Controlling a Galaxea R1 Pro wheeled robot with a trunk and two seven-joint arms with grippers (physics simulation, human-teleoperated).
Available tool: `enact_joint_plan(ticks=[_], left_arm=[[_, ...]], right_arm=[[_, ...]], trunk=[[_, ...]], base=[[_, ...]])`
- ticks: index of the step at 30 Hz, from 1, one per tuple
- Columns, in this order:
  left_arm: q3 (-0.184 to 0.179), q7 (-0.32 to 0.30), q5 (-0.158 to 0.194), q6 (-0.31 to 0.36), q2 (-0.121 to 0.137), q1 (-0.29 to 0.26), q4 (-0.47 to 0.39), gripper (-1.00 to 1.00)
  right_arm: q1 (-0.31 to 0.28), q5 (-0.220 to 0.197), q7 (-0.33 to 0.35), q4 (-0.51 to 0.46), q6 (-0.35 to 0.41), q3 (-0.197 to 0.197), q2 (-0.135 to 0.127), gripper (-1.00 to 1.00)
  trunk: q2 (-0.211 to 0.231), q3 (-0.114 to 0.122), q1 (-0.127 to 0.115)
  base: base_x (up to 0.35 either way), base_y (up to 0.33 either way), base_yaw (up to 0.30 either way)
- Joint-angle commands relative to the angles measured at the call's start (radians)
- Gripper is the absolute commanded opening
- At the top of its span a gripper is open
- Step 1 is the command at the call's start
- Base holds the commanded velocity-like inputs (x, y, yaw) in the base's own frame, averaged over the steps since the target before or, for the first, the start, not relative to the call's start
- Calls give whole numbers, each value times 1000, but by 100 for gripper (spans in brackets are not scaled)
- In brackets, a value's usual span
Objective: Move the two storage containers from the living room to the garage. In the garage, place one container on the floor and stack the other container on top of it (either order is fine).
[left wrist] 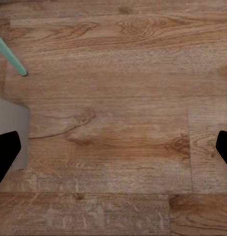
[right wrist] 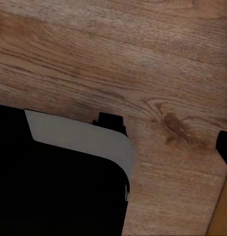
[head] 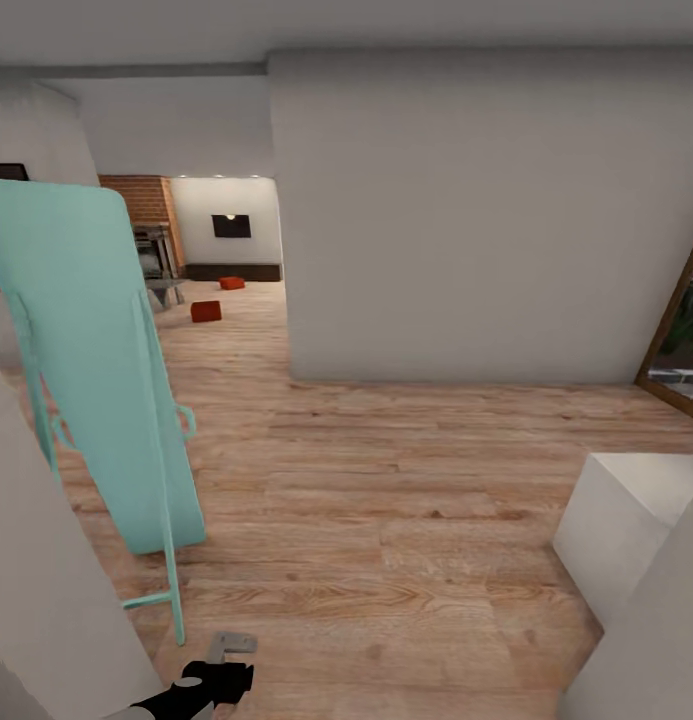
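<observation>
The left gripper (left wrist: 113, 147) hung wide open over the planks, holding nothing; the right one's state I couldn't tell. Past the leaning turquoise frame (head: 96, 370), both storage containers (head: 206, 311) sat far off. Best to steer wide of the frame through that opening.

The floor (head: 406, 470) is light brown wood with wavy grain and dark knots. The big wall (head: 466, 220) is plain white. Left of that wall, a tall board on legs is mint green. Far past the board, two small boxes (head: 206, 311) are red-orange. Behind them the fireplace (head: 141, 205) is red brick with thin lines, and a black TV (head: 231, 226) hangs on a white wall.
</observation>
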Motion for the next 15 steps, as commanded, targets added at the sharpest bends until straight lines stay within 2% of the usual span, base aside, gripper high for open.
enact_joint_plan(ticks=[1,6,15], left_arm=[[-4,5,-1,-8,0,-2,5,100],[-4,5,-1,-9,0,-2,5,100],[-4,5,-1,-9,-2,-2,5,100]], right_arm=[[-1,5,0,1,-3,1,-1,100],[-1,4,0,1,-3,0,0,100],[-1,4,0,1,-3,0,0,100]], trunk=[[0,-1,1],[0,-2,1],[0,-12,1]], base=[[339,0,0],[339,0,36],[339,-108,183]])
